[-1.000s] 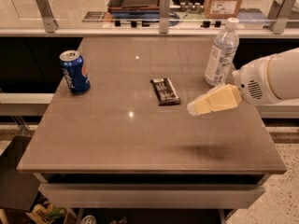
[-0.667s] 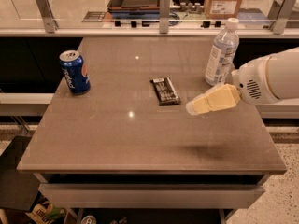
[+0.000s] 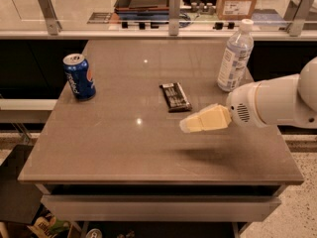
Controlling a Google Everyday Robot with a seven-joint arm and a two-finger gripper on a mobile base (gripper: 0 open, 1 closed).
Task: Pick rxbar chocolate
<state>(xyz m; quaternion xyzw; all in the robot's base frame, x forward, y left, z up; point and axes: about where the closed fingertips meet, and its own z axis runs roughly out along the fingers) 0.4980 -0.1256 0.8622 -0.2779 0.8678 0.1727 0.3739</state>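
The rxbar chocolate (image 3: 175, 96) is a small flat bar in a black wrapper with white print. It lies flat near the middle of the brown table (image 3: 124, 148). My gripper (image 3: 190, 124) is cream-coloured, on the end of a white arm coming in from the right. It hovers above the table just to the front right of the bar, pointing left, and is not touching it. Its shadow falls on the table in front of it.
A blue soda can (image 3: 79, 77) stands upright at the table's left. A clear water bottle (image 3: 234, 56) with a white cap stands at the back right, behind my arm. A glass-railed counter (image 3: 148, 29) runs along the table's far edge.
My gripper has moved left and a little lower, closer to the bar's front right end. The bar, can and bottle have not moved.
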